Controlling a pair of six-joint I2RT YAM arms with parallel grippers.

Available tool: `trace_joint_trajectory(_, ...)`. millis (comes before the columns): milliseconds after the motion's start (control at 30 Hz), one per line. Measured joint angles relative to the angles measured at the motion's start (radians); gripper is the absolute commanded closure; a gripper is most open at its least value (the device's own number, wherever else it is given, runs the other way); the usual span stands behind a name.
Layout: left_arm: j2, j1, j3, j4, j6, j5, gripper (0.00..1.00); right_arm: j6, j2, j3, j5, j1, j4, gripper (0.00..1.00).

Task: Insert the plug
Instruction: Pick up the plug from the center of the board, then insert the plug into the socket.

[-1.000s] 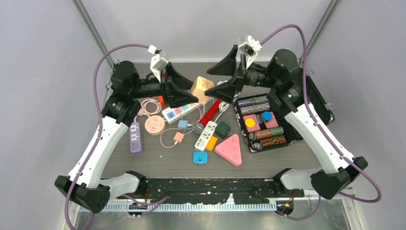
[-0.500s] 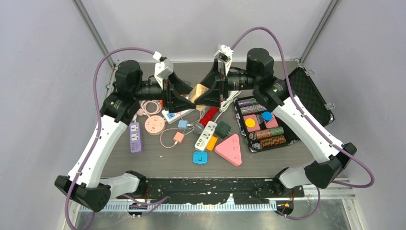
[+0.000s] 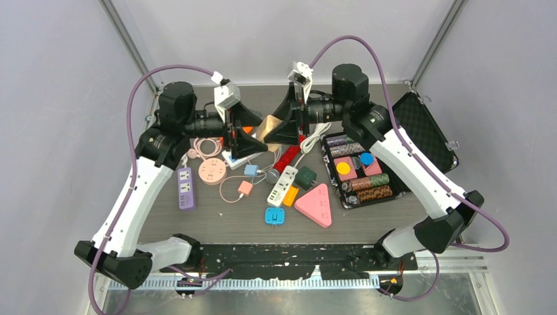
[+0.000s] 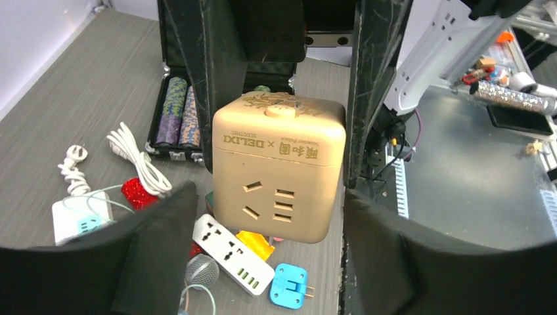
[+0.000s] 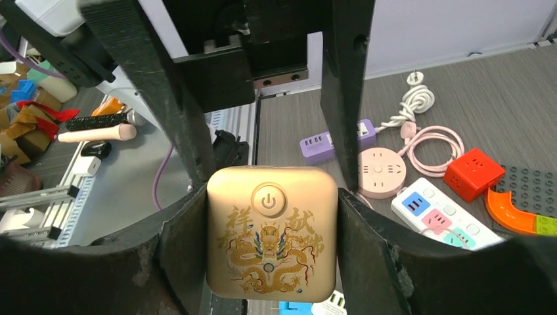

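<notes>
The left arm [image 3: 134, 190] and right arm [image 3: 414, 164] meet above the far middle of a grey table [image 3: 217, 226], where an open black case [image 3: 427, 131] of poker chips sits on the right. The right gripper [image 5: 272, 197] clamps a gold socket cube [image 5: 272, 239] between its fingers [image 5: 177, 262], both pressed against the cube's sides, holding it in the air clear of the tabletop. The left gripper [image 4: 270, 200] brackets the same cube from the left with jaws parted, a sliver of gap showing on one side. The cube's socket face turns toward the left wrist, its dragon-printed button face toward the right wrist. Nearer, on the table, lie a pink triangular power strip [image 3: 315, 205], a white power strip [image 3: 282, 186], a dark green plug block [image 3: 305, 177] and a small blue plug adapter [image 3: 274, 216].
</notes>
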Motion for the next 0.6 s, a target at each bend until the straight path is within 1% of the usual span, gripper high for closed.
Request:
trace_joint_trajectory(33, -0.004, -0.002, -0.001, -0.002, 0.01, -0.027, 0.01, 0.004, 0.002, 0.002, 0.011, 0.001, -0.003, 0.95)
trace_joint_trajectory(67, -0.008, -0.003, -0.001, -0.004, 0.014, -0.045, 0.0, 0.004, 0.002, 0.002, 0.019, 0.001, -0.005, 0.95)
trace_joint_trajectory(167, -0.04, -0.003, -0.027, 0.006, 0.028, -0.132, 0.0, 0.006, 0.004, 0.003, 0.073, 0.001, -0.009, 0.95)
trace_joint_trajectory(300, -0.112, -0.003, -0.101, 0.029, 0.042, -0.275, 0.0, 0.008, 0.003, -0.005, 0.174, 0.0, 0.002, 0.95)
trace_joint_trajectory(400, -0.153, 0.005, -0.161, 0.054, 0.037, -0.372, 0.0, 0.017, -0.004, -0.052, 0.265, -0.004, 0.045, 0.95)
trace_joint_trajectory(467, -0.164, 0.019, -0.196, 0.073, 0.011, -0.429, 0.01, 0.026, -0.005, -0.089, 0.323, -0.006, 0.068, 0.95)
trace_joint_trajectory(600, -0.148, 0.064, -0.267, 0.129, -0.098, -0.512, 0.05, 0.05, 0.013, -0.15, 0.449, -0.011, 0.132, 0.95)
